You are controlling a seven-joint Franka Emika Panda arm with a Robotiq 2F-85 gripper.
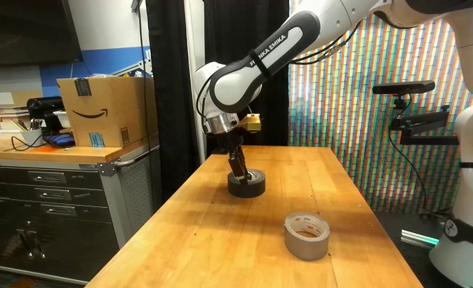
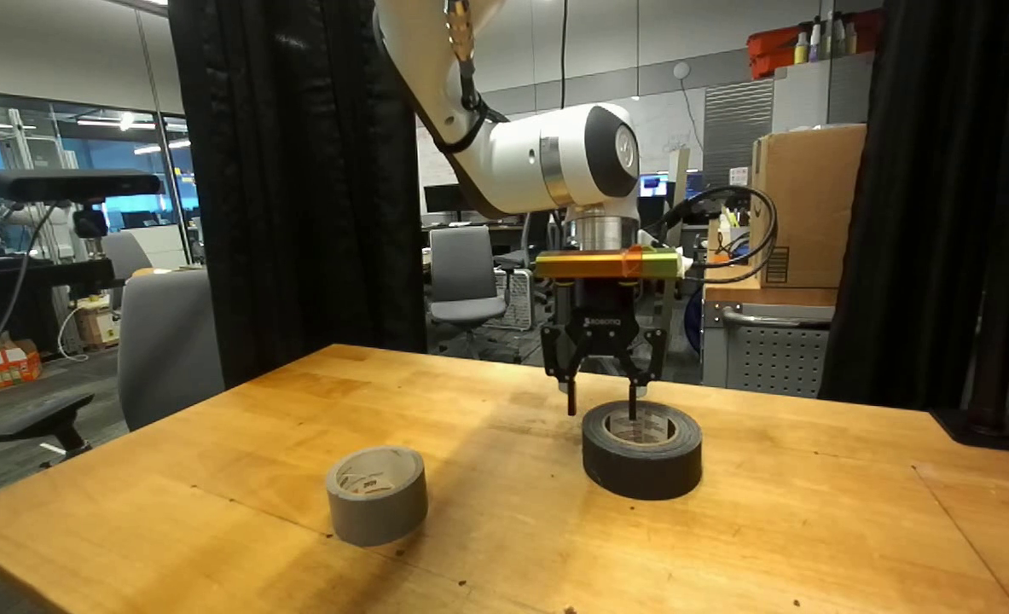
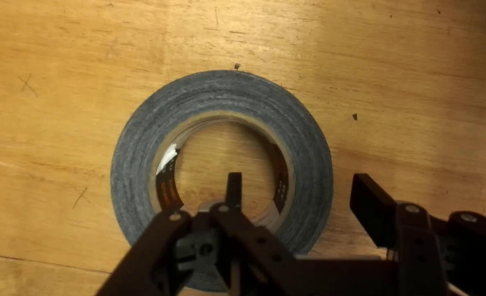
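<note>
We are seeing the arm slanting downward, its gripper standing spread: one finger is pointing at the hole of the black tape roll lying on the table, the other outside.

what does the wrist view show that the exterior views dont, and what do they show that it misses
Only the wrist view: yellowish wooden tabletop through the hole of the black ring-shaped tape roll, and a thin crossed scratch on the wood.

Only the exterior views: the squat grey tape roll, the white-and-black robot arm and the big brown cardboard box.

Shared: the black roll lying flat on the tabletop, and the black two-fingered end effector, jaws open, one at the hole, the other outside the ring.
</note>
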